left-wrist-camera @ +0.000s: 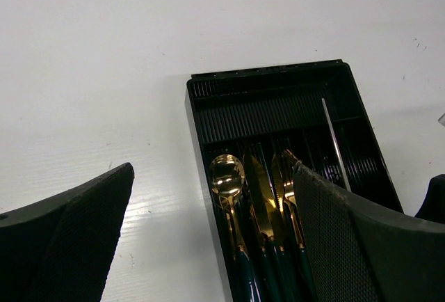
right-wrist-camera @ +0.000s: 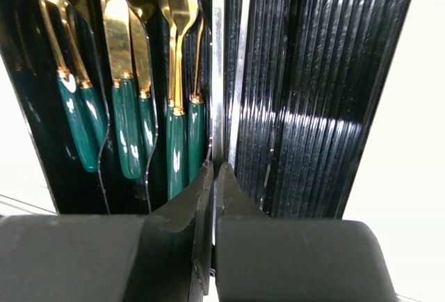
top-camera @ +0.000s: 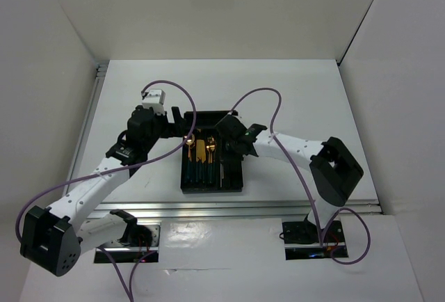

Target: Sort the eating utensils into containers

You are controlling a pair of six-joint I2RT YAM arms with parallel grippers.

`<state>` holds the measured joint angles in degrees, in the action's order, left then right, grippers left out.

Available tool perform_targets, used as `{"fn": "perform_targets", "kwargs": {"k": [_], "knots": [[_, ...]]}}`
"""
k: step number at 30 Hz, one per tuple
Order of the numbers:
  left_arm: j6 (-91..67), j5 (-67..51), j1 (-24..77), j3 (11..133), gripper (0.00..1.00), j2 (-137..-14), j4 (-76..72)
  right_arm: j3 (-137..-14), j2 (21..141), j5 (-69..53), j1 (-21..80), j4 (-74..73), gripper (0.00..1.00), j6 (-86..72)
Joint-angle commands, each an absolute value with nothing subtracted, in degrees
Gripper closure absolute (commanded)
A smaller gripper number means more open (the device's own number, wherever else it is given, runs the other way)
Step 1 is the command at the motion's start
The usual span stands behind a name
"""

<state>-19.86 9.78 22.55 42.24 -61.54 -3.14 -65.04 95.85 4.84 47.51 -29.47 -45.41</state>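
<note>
At the near edge of the white table [top-camera: 299,100], just past a silver metal rail [top-camera: 236,210], the two white-and-black arms are rising from their bases and bending inward. Between them the black rectangular plastic tray [top-camera: 212,189] is lying lengthwise on the middle of the table.

The right gripper [top-camera: 231,150] is hanging over the right half of the tray. In its wrist view, its black fingers [right-wrist-camera: 188,211] are pressing together on the near end of the thin silver piece [right-wrist-camera: 217,51]. That piece is running straight away from the tips, along the divider between the fork compartment and the ribbed compartments to the right.

Left of the silver piece, the eating utensils with gold heads and dark green handles are resting in the tray's left compartments. The forks [right-wrist-camera: 177,10] are lying closest to it, the knives [right-wrist-camera: 115,24] next and the spoons [right-wrist-camera: 73,114] outermost. All are pointing their handles toward the near end and their heads toward the far end.

Farther back, the left gripper [top-camera: 178,122] is hovering by the tray's far left corner. Its black fingers [left-wrist-camera: 69,239] are spreading wide apart and are gripping nothing. Its wrist view is showing the silver piece reaching into the ribbed crosswise compartment [left-wrist-camera: 264,114] at the tray's far end.

Beyond the tray, purple cables [top-camera: 261,94] are looping from both wrists above the far part of the table.
</note>
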Motion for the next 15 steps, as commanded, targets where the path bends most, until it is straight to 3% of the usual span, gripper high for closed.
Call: {"fn": "perform_targets", "kwargs": {"k": [1,15], "knots": [[-20.7,9.2,22.2,42.4,0.0,-61.4,-5.9,-64.4,96.9,4.2,48.4,-27.6,1.0,-46.4],[-20.2,9.2,22.2,41.8,0.0,-62.5,-6.4,-63.4,98.1,4.7,49.0,-28.1,1.0,-47.5]]}}
